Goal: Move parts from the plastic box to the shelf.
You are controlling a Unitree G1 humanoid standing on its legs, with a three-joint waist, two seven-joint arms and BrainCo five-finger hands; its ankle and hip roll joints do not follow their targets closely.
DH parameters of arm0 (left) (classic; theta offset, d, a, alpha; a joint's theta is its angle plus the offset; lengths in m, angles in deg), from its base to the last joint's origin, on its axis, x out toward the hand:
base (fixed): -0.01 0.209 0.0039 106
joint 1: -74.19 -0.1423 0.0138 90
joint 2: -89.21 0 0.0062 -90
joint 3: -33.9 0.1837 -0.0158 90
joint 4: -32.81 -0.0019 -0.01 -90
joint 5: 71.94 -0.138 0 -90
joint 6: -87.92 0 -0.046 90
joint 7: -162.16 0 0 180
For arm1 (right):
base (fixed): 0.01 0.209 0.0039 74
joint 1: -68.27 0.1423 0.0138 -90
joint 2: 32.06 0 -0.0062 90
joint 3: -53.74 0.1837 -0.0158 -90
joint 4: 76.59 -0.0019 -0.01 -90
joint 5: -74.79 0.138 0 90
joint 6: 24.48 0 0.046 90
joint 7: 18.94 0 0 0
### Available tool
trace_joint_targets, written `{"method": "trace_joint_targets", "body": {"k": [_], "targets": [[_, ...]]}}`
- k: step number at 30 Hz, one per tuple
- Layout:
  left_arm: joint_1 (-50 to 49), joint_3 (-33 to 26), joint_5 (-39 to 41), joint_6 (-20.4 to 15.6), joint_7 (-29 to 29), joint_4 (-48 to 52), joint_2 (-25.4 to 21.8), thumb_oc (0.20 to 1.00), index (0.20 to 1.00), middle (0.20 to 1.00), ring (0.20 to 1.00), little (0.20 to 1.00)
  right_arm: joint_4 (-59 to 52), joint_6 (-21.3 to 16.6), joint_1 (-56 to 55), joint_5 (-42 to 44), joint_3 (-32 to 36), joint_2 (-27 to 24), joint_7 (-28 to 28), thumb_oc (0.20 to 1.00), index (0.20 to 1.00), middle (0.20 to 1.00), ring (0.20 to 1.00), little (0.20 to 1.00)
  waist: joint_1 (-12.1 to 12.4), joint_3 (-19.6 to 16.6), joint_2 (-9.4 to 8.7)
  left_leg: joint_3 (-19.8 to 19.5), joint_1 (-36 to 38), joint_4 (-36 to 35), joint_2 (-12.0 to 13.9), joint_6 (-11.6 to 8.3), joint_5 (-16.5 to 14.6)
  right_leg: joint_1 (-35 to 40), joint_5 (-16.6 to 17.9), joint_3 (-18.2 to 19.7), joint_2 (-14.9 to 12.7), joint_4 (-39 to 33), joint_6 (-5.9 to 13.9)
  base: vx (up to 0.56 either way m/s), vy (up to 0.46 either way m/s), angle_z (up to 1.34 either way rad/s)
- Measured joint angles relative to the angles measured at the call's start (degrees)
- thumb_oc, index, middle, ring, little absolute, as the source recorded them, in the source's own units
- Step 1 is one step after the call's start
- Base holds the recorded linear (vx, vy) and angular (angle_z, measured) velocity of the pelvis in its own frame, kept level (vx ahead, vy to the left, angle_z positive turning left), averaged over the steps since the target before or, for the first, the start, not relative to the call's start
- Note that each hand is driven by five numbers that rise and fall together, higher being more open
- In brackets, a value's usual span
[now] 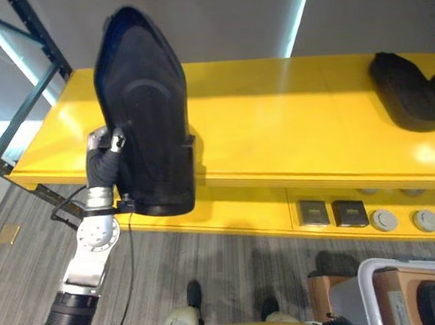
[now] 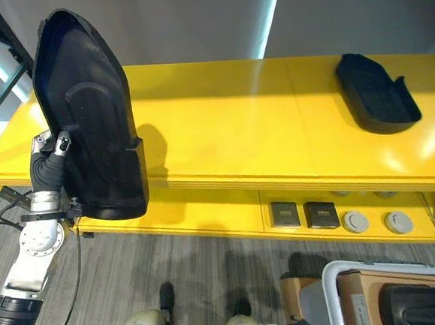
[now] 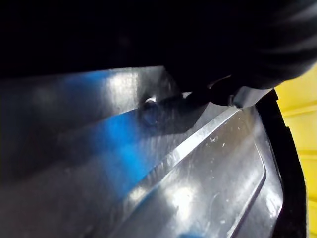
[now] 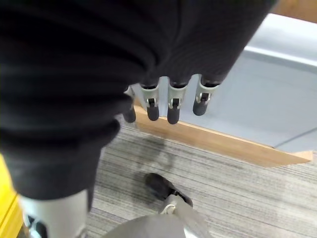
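Observation:
My left hand (image 1: pixel 102 153) is shut on a big black moulded part (image 1: pixel 146 115), with the thumb pressed on its near face. The part stands upright over the left end of the yellow shelf (image 1: pixel 290 127), its lower end hanging past the shelf's front edge. Up close, the part's glossy ribbed surface (image 3: pixel 198 188) runs beside a strip of the yellow shelf (image 3: pixel 302 114). A second black part (image 1: pixel 411 91) lies flat at the shelf's far right. My right hand (image 4: pixel 168 99) hangs open by the grey plastic box (image 4: pixel 257 99), holding nothing. The box (image 2: pixel 332 281) sits at the lower right on the floor.
Another black part (image 2: pixel 425 304) rests inside the box on a brown liner. The lower shelf level carries two small black boxes (image 1: pixel 312 213) and several round grey discs (image 1: pixel 384 219). Dark rack posts (image 1: pixel 33 26) rise at the shelf's left end.

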Motion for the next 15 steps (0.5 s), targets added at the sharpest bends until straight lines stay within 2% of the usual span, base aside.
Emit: {"method": "trace_joint_targets", "body": {"k": [1,2,3,5,6,7,8,9,10,14,15], "targets": [[0.0,0.31,0.02,0.8,0.02,-0.52,0.09,0.2,0.2,0.2,0.2,0.2,0.53,0.3,0.63,0.44,1.15,-0.16,-0.15,1.0,1.0,1.0,1.0,1.0,-0.46,0.1,0.21,-0.09,1.16,-0.25,-0.46,1.02,-0.71,-1.52,-0.97,0.73,-1.39,4.91,0.52,0.07,0.15,-0.09],[0.01,0.95,0.03,1.24,0.06,-1.08,0.18,0.2,0.2,0.2,0.2,0.2,-0.27,0.29,1.41,1.26,1.99,-0.6,-0.33,1.0,1.0,1.0,1.0,1.0,-1.03,0.35,1.44,0.42,2.42,-0.39,-0.19,1.86,-0.66,-3.91,-1.72,2.24,-2.5,11.52,0.65,0.03,0.105,-0.29],[0.24,1.6,0.01,1.24,0.67,-1.56,-0.58,0.2,0.2,0.2,0.2,0.2,-2.79,0.07,1.78,2.52,1.77,-0.05,-0.64,1.0,1.0,1.0,1.0,1.0,-1.81,-0.17,1.46,1.42,3.44,-0.29,-0.64,2.6,-1.49,-7.72,-2.42,4.44,-3.88,19.01,1.06,0.06,0.109,-0.35],[2.26,1.72,-0.01,1.07,0.58,-4.49,-1.78,0.2,0.2,0.2,0.2,0.2,-5.93,-0.18,3.53,4.07,0.49,2.89,-1.33,1.0,1.0,1.0,1.0,1.0,-3.1,-0.68,0.17,2.64,3.27,-0.41,-1.84,3.22,-1.8,-13.69,-3.77,9.86,-5.9,27.15,2.61,0.07,0.009,-0.26],[3.35,1.7,0.0,1.67,0.35,-5.83,-1.88,0.2,0.2,0.2,0.2,0.2,-7.11,-0.09,4.92,4.05,-1.73,4.56,-1.73,1.0,1.0,1.0,1.0,1.0,-3.44,-1.04,-1.5,4.1,3.05,-0.1,-2.0,2.96,-1.61,-15.34,-4.29,10.56,-5.92,25.48,2.9,0.09,-0.064,-0.35],[3.48,1.78,0.0,1.91,0.26,-6.98,-1.82,0.2,0.2,0.2,0.2,0.2,-8.72,-0.08,5.22,3.95,-3.49,5.15,-2.3,1.0,1.0,1.0,1.0,1.0,-3.4,-1.04,-1.4,5.22,2.63,-0.08,-2.07,2.87,-1.77,-15.98,-4.43,9.9,-5.94,21.96,2.56,0.12,-0.083,-0.58],[3.49,1.85,-0.03,2.18,0.16,-8.41,-1.61,0.2,0.2,0.2,0.2,0.2,-10.15,-0.35,5.25,3.9,-4.65,5.48,-2.43,1.0,1.0,1.0,1.0,1.0,-3.43,-1.31,-2.07,6.49,2.68,-0.07,-2.07,2.73,-1.93,-16.0,-4.11,9.27,-5.9,16.9,2.41,0.13,-0.089,-0.54],[3.55,2.1,-0.1,2.55,-0.14,-9.47,-1.53,0.2,0.2,0.2,0.2,0.2,-10.52,-0.67,5.52,3.89,-5.46,5.7,-2.57,1.0,1.0,1.0,1.0,1.0,-3.47,-1.42,-2.2,7.14,2.68,-0.07,-2.11,2.45,-2.13,-15.61,-3.01,8.54,-5.89,12.98,2.47,0.12,-0.082,-0.51],[3.65,2.11,-1.8,4.21,-0.6,-11.94,-1.97,0.2,0.2,0.2,0.2,0.2,-10.9,-1.18,5.53,2.81,-6.76,7.08,-2.87,1.0,1.0,1.0,1.0,1.0,-4.31,-1.96,-2.98,8.18,2.8,-0.07,-2.04,2.13,-2.62,-13.23,0.34,7.32,-5.52,5.67,2.6,0.11,-0.093,-0.33],[4.16,2.4,-2.93,6.54,-2.06,-16.38,-1.26,0.2,0.2,0.2,0.2,0.2,-12.59,-1.19,3.1,0.17,-9.05,7.6,-2.72,1.0,1.0,1.0,1.0,1.0,-5.08,-3.05,-4.66,9.2,3.73,-0.06,-2.08,1.54,-2.94,-6.9,4.86,6.85,-4.36,-0.37,1.8,0.09,-0.081,-0.17],[4.67,1.86,-2.88,6.95,-2.58,-18.08,-0.52,0.2,0.2,0.2,0.2,0.2,-12.94,-1.24,3.28,-1.85,-10.72,6.63,-2.6,1.0,1.0,1.0,1.0,1.0,-4.87,-3.02,-4.25,9.87,4.0,-0.05,-1.35,1.04,-3.0,-6.75,5.5,7.06,-3.36,-1.37,1.94,0.07,-0.086,-0.29]]}}
